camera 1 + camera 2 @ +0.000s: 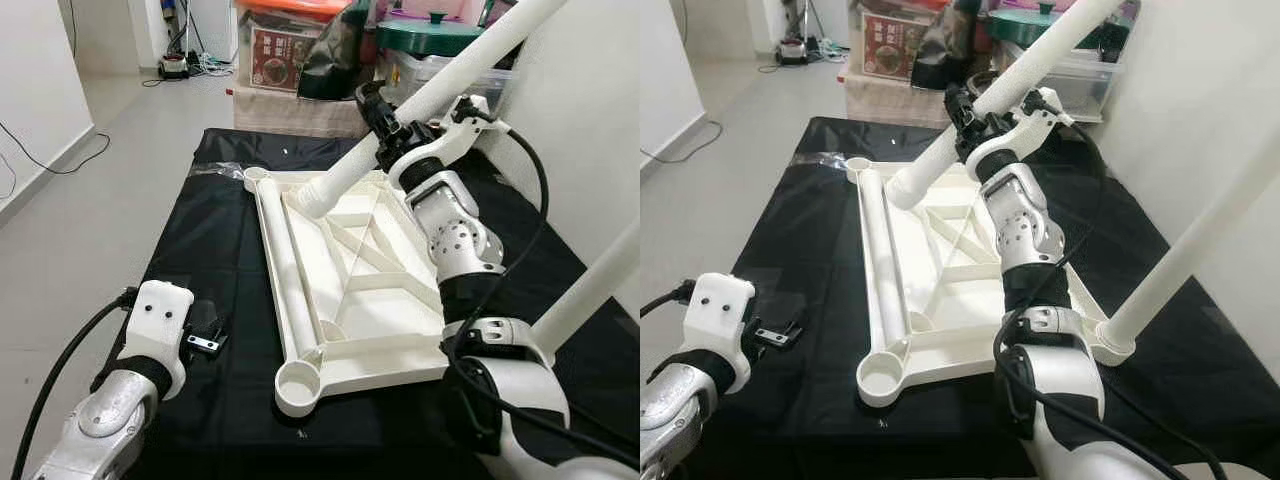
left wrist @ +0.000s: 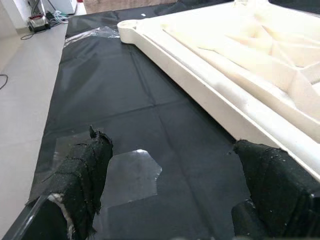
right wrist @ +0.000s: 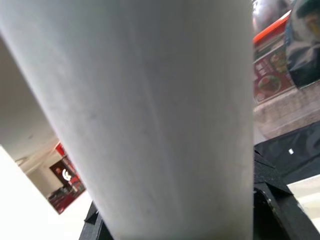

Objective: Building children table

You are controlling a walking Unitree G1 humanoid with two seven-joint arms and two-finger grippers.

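A white plastic tabletop [image 1: 385, 300] lies upside down on a black cloth. One white leg [image 1: 590, 290] stands tilted in its near right corner socket. Another white tube [image 1: 290, 270] lies along the tabletop's left edge. The near left socket [image 1: 298, 385] and far left socket [image 1: 257, 175] hold nothing. My right gripper [image 1: 385, 125] is shut on a third white leg [image 1: 450, 70], held slanted with its lower end over the tabletop's far part; that leg [image 3: 150, 115] is close up in the right wrist view. My left gripper [image 1: 205, 330] is open low over the cloth, left of the tabletop, with nothing between its fingers [image 2: 85, 170].
The black cloth [image 1: 200, 240] covers a low platform, with grey floor [image 1: 90, 220] to its left and a white wall [image 1: 590, 110] to the right. Storage boxes and bags [image 1: 300, 50] crowd the far end. A clear tape patch [image 2: 132, 172] lies on the cloth.
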